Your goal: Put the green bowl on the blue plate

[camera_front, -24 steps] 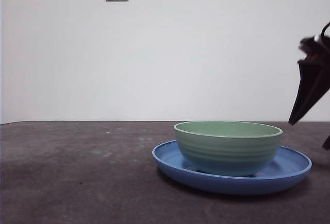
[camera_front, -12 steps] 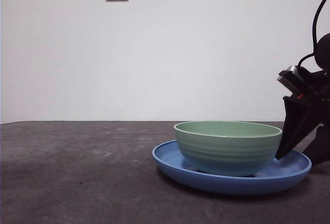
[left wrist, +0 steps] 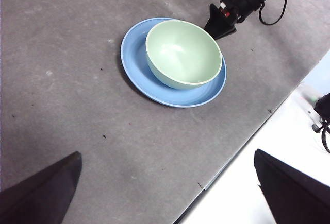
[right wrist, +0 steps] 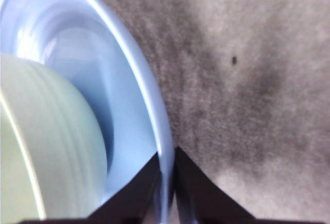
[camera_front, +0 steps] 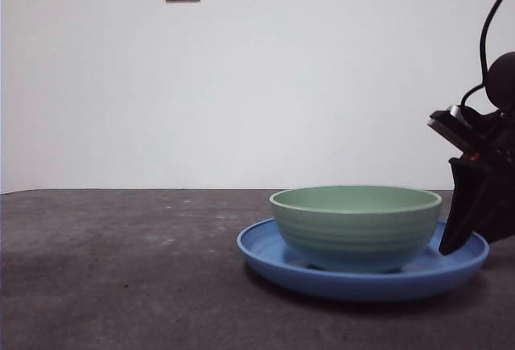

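I have the right gripper [right wrist: 166, 183] low at the table, its two black jaws pinched on the raised rim of the wide, glossy blue plate [right wrist: 136, 80]; the rim runs straight up between the jaw tips. The pale mint-green ridged bowl [camera_front: 354, 225] already sits in that plate, just inward of my jaws, its wall close to them but not touching as far as I can see. From the left wrist camera the bowl [left wrist: 183, 54] rides off-centre in the plate [left wrist: 135, 62], nearer the rim on the side toward my right gripper [left wrist: 220, 24].

The bowl is in place, so the plate rim is the only thing in my grip. To do this well I keep any plate motion slow and level: a tilt or jerk would likely slide the bowl across that slick glaze. If I release, I spread the jaws fully before lifting, and back away from the bowl.

The left gripper [left wrist: 165, 193] hangs high and well clear, jaws wide apart, holding nothing.
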You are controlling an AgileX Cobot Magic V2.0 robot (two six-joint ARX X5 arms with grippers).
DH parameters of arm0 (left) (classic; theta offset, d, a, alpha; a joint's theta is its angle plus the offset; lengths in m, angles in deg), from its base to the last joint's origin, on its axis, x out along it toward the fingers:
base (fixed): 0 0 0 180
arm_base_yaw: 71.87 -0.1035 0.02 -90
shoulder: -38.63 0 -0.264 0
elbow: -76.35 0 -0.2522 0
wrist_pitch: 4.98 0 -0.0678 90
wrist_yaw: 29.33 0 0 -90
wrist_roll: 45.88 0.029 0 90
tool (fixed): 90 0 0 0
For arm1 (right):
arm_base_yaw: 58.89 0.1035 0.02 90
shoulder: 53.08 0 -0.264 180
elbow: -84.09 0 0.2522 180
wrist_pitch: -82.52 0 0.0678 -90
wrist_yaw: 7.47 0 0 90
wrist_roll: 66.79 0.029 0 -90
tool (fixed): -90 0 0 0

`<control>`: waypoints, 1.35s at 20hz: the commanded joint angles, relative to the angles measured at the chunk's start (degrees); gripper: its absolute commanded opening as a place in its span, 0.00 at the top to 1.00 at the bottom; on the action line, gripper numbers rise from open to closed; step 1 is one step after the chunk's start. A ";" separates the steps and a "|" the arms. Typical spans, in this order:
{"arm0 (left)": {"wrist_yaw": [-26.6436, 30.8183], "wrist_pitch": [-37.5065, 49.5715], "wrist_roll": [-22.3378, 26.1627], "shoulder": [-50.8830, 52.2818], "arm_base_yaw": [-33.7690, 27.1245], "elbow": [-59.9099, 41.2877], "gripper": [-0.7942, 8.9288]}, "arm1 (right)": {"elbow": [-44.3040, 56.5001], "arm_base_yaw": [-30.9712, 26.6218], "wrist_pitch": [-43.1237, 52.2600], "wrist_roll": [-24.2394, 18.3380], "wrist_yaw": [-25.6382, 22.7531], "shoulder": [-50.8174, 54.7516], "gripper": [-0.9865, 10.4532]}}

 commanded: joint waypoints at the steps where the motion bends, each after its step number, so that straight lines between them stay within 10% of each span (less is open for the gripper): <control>1: -0.39 0.81 -0.31 -0.26 0.24 0.44 0.37 | -3.43 0.63 -2.67 0.57 -0.37 -1.01 0.90; 27: -0.39 0.74 -0.33 -0.26 0.24 0.44 0.37 | -12.74 19.80 6.51 15.19 -3.72 -9.46 0.90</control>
